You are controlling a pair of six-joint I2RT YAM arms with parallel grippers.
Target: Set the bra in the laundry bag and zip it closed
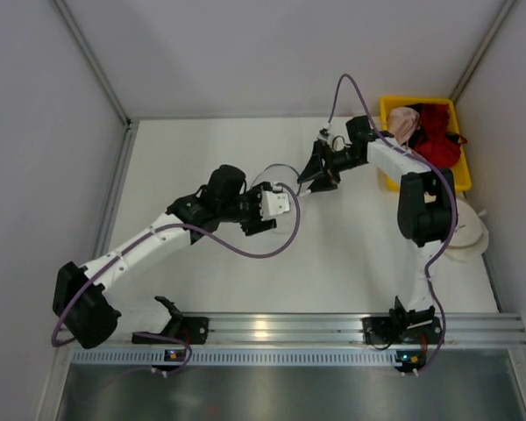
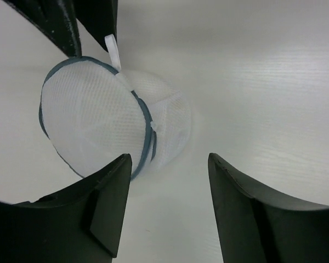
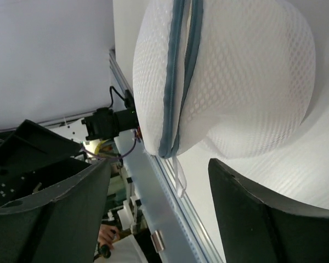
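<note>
The laundry bag (image 2: 98, 123) is a round white mesh pouch with a blue-grey zip rim, bulging on the table. It takes up the upper middle and right of the right wrist view (image 3: 236, 76). White padding shows through the mesh. The bra does not show on its own anywhere. The zip tapes (image 3: 175, 82) run side by side, and a white pull loop (image 3: 180, 175) hangs from them. My left gripper (image 2: 169, 159) is open and empty just short of the bag; it also shows in the top view (image 1: 285, 200). My right gripper (image 3: 159, 164) is open on the bag's far side, around the loop without gripping it; it also shows in the top view (image 1: 318, 175).
A yellow bin (image 1: 418, 100) at the back right holds a pink garment (image 1: 404, 123) and a red garment (image 1: 438, 142). A cream round pouch (image 1: 470, 235) lies at the right edge. A metal rail (image 1: 333, 329) runs along the near edge. Walls close in on three sides.
</note>
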